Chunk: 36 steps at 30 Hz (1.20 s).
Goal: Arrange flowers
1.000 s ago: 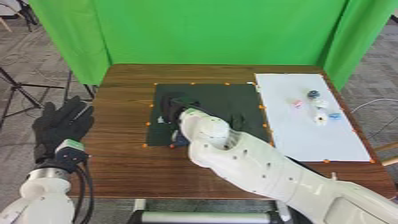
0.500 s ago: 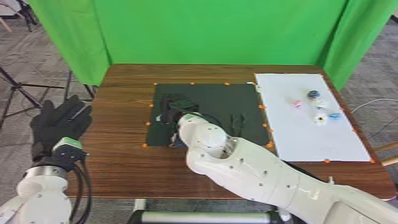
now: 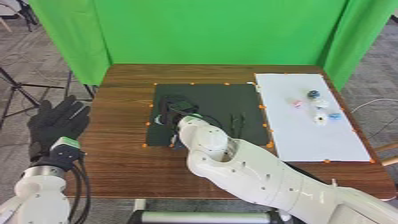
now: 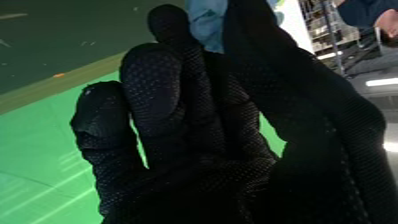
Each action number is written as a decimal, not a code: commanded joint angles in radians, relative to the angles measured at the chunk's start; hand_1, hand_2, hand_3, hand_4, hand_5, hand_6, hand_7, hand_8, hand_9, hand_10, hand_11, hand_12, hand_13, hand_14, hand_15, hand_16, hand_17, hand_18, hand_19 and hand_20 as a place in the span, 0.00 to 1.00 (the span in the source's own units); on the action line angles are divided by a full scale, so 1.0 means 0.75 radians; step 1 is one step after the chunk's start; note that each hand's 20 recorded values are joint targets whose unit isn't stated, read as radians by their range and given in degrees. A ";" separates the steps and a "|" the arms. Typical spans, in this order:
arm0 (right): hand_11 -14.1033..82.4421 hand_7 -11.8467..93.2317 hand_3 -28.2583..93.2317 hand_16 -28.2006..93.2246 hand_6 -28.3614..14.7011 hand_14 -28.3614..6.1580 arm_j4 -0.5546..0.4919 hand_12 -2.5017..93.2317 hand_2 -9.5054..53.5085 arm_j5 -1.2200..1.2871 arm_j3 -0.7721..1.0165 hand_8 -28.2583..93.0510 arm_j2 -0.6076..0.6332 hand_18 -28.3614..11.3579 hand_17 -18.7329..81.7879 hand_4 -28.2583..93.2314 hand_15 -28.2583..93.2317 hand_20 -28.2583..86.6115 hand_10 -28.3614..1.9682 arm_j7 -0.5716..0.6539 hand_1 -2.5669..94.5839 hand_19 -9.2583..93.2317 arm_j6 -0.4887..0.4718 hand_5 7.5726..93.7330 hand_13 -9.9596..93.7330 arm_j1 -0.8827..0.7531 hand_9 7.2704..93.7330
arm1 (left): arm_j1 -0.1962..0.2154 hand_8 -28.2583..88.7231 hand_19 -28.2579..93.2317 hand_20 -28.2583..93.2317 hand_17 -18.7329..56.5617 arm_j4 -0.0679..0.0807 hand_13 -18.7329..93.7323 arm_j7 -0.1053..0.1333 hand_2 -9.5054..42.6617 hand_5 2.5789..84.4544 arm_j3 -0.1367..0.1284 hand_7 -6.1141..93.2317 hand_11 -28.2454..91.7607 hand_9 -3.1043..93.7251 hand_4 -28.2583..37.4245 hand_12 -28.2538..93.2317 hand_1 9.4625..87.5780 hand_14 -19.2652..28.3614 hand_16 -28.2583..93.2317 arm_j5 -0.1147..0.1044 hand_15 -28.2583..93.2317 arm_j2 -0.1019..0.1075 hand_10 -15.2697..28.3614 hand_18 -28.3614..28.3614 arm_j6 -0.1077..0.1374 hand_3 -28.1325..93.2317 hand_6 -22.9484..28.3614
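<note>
Right robot hand (image 3: 182, 106) over the dark rectangular mat (image 3: 218, 95), thumb and bent fingers nearly together on a light-blue piece (image 4: 207, 24)!
Rightward, small blue, pink and white flowers (image 3: 320, 103) on white board (image 3: 315, 142); left robot hand (image 3: 57, 124) beside the brown wooden bench (image 3: 129, 170), fingers outstretched.

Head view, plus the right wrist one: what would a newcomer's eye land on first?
Probably the bright green curtain behind the table, then the big white right arm slanting across to the dark mat. Next, small pink, blue and white flowers on the white sheet, right side. In the wrist view, a pale blue thing between the right robot hand's thumb and fingers.
</note>
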 commanded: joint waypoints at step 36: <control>0.49 0.70 0.65 0.52 0.62 0.53 -0.022 0.29 0.00 -0.052 -0.027 0.31 0.031 0.14 0.60 0.00 0.80 0.55 0.46 0.020 0.70 0.98 0.090 0.57 0.74 -0.024 0.64 | 0.030 0.16 0.48 0.30 0.14 -0.015 0.34 -0.022 0.26 0.43 -0.030 0.25 0.45 0.36 0.03 0.32 0.28 0.79 0.15 0.015 0.59 -0.021 0.77 0.74 -0.015 0.82 0.64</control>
